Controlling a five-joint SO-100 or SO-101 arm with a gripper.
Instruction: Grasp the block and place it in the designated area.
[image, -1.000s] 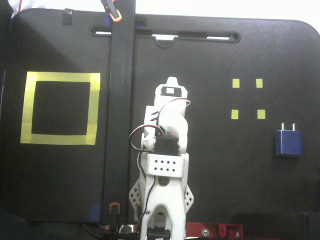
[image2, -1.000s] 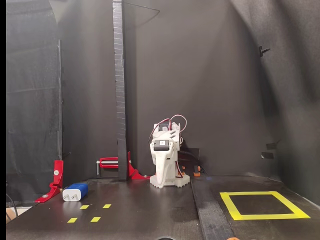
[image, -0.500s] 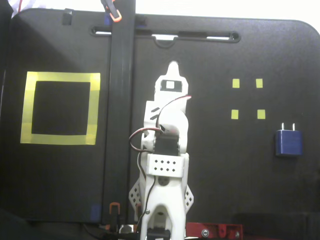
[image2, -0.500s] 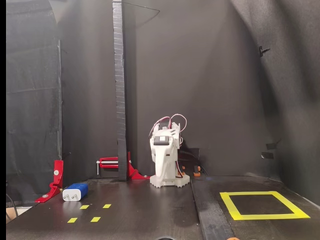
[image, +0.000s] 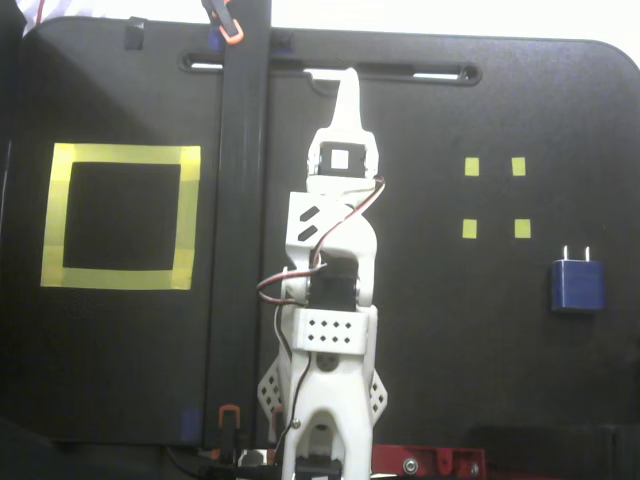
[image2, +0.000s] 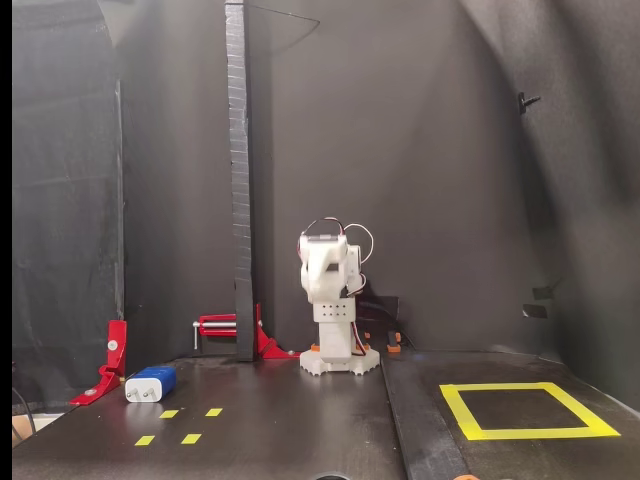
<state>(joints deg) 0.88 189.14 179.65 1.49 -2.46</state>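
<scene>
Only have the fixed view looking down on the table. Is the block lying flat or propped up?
Observer: Flat. In a fixed view from table level, the block lies on its broad side on the table.
Operator: Anything near it that could snag?
Observer: A red clamp stands close beside it. They look apart, though I cannot be sure.
Operator: Arm height?
Observer: The arm stands upright over its base, its top high off the table. The gripper that you see from above can also be made out at table level.
</scene>
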